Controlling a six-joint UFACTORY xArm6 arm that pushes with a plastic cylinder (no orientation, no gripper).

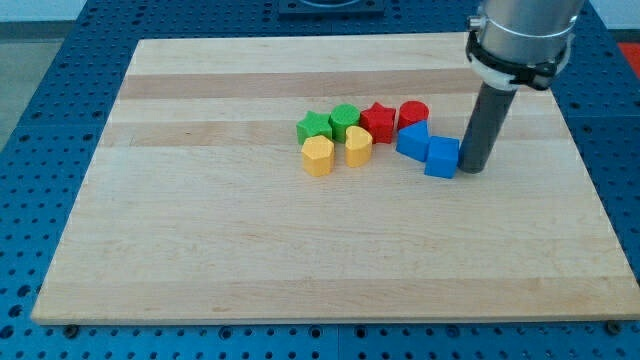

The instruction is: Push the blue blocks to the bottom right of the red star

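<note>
The red star (377,121) sits near the board's middle, toward the view's top. Two blue blocks lie to its lower right: a blue triangular block (412,139) and a blue cube (441,157), touching each other. My tip (471,168) is on the board just right of the blue cube, touching or nearly touching its right side. The dark rod rises from it to the grey arm at the view's top right.
A red cylinder (413,114) stands right of the red star. A green star (314,127) and a green cylinder (344,120) lie left of it. A yellow hexagon (318,156) and a yellow heart-like block (358,146) lie below those. Wooden board (200,250) on blue pegboard.
</note>
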